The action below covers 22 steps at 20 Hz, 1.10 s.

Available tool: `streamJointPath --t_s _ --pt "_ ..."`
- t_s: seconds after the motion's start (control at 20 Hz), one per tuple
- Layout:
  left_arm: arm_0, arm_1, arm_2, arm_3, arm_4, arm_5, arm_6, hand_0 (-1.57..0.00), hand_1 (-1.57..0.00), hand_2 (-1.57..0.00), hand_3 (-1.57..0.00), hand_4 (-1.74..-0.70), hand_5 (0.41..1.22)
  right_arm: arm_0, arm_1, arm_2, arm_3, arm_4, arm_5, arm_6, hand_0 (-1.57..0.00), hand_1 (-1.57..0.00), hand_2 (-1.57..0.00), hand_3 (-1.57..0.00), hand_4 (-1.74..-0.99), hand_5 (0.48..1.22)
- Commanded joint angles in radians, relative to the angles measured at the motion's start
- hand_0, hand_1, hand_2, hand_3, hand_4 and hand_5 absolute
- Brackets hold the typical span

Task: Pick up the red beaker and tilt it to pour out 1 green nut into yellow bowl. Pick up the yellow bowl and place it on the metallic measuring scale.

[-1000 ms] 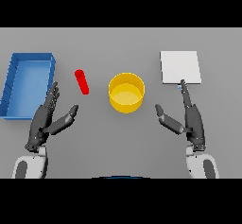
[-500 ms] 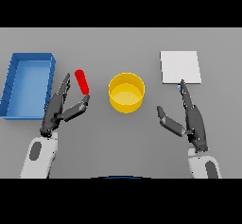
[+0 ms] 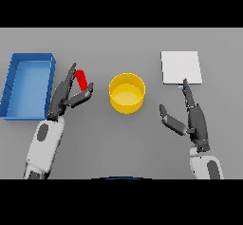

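Red beaker point(image 3: 81, 79) stands upright on the grey table point(image 3: 118, 143), cradled between the spread fingers and thumb of the left hand point(image 3: 64, 98), not yet gripped; yellow bowl point(image 3: 126, 92) sits just right, the open right hand point(image 3: 192, 119) idle below the scale point(image 3: 180, 67).

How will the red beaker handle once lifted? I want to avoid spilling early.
The red beaker looks slim and small beside the left hand, so probably light. Its narrow shape may slip or twist between the fingers. It stands upright, so contents should stay in until it is tilted.
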Motion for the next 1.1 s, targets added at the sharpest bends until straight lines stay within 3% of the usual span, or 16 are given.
streamJointPath --t_s 0.0,0.35,0.65,0.7,0.8,0.9,1.05 --pt "-0.018 0.0 0.005 0.023 0.001 0.001 -0.001 0.0 0.0 0.0 0.0 -1.3 0.689 -0.005 0.006 0.005 0.001 0.005 -0.003 0.016 0.0 0.0 0.0 0.0 -1.27 0.642" --pt "-0.116 -0.005 0.026 0.134 -0.005 0.012 -0.016 0.0 0.0 0.0 0.0 -1.29 0.683 0.007 -0.009 -0.013 -0.004 -0.021 0.011 -0.005 0.0 0.0 0.0 0.0 -1.265 0.638" --pt "-0.161 -0.026 0.061 0.22 0.024 0.013 -0.077 0.0 0.0 0.0 0.0 -1.35 0.704 0.006 -0.005 -0.003 0.001 0.003 0.0 0.004 0.0 0.0 0.0 0.0 -1.261 0.641" --pt "-0.172 -0.025 0.074 0.223 0.037 0.013 -0.085 0.0 -0.03 -0.07 -0.03 -1.38 0.724 0.013 -0.006 -0.007 -0.001 -0.003 0.0 -0.002 0.0 0.0 0.0 0.0 -1.259 0.642" --pt "-0.194 -0.045 0.095 0.254 0.052 0.034 -0.09 -0.29 -0.33 -0.36 -0.29 -1.45 0.783 0.011 -0.007 -0.006 -0.006 0.002 -0.004 0.0 0.0 0.0 0.0 0.0 -1.258 0.644" --pt "-0.218 -0.049 0.101 0.282 0.038 0.066 -0.074 -0.66 -0.7 -0.73 -0.72 -1.5 0.941 0.008 -0.011 -0.012 0.006 0.001 -0.005 -0.001 0.0 0.0 0.0 0.0 -1.255 0.644" --pt "-0.232 -0.037 0.081 0.304 0.014 0.05 -0.112 -1.11 -1.12 -1.14 -0.97 -1.6 1.078 0.019 -0.006 -0.007 -0.004 -0.004 0.0 -0.01 0.0 0.0 0.0 0.0 -1.252 0.644"
